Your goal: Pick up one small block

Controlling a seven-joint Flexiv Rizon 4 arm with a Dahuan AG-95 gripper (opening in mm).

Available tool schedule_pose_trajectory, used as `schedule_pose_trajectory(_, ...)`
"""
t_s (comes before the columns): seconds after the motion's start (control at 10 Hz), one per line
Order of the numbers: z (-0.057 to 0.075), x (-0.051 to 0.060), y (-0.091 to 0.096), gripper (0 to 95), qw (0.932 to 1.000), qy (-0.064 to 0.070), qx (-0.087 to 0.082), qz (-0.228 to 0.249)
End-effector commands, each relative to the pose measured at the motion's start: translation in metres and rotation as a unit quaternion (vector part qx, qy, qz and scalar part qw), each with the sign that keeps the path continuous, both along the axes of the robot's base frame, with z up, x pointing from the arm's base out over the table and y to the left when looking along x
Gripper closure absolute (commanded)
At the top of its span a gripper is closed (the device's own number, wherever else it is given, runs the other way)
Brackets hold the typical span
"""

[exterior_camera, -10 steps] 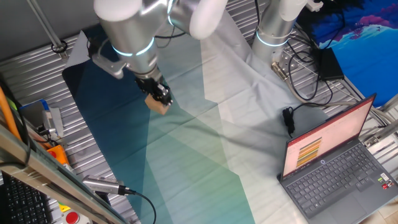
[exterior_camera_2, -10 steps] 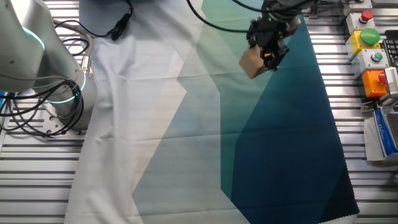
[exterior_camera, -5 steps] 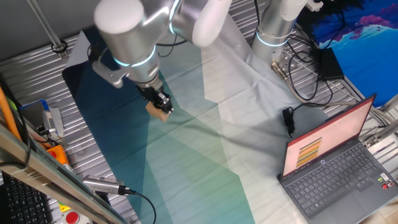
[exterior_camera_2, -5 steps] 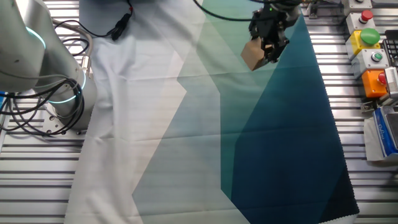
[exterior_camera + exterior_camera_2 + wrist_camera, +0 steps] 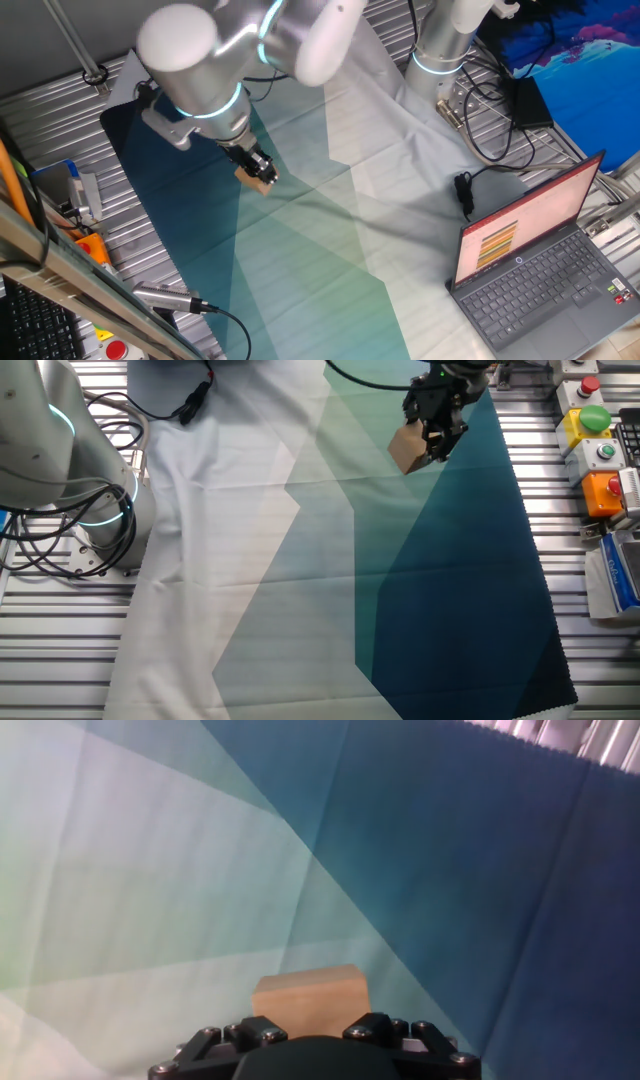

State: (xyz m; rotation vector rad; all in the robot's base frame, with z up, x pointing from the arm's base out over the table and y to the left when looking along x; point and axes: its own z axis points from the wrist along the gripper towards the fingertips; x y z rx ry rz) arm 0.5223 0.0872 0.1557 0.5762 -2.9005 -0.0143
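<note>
The small block (image 5: 309,999) is a plain light-tan wooden cube held between my black fingers at the bottom of the hand view. My gripper (image 5: 258,171) is shut on it and holds it well above the teal and white cloth (image 5: 300,240). In one fixed view the block (image 5: 261,181) pokes out below the fingers. In the other fixed view the block (image 5: 405,451) sits at the left of my gripper (image 5: 425,440), near the top of the cloth. The block does not touch the cloth.
An open laptop (image 5: 540,270) stands at the right of the table. A second arm's base (image 5: 70,470) with cables stands at one side. Button boxes (image 5: 595,450) line the edge near the dark end of the cloth. Cables (image 5: 480,120) lie near the laptop.
The arm has shifted a little with the block in the gripper, which stays shut on it; in the other fixed view the block moved slightly up the frame.
</note>
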Motion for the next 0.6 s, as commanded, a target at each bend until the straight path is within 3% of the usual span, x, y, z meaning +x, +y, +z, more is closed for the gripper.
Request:
schedule_pose_trajectory(0.1, -0.001, -0.010, -0.014, 95.0, 0.9999, -0.002, 0.003, 0.010)
schedule_pose_trajectory(0.6, 0.017, -0.024, -0.047, 95.0, 0.9995, 0.011, 0.009, 0.029)
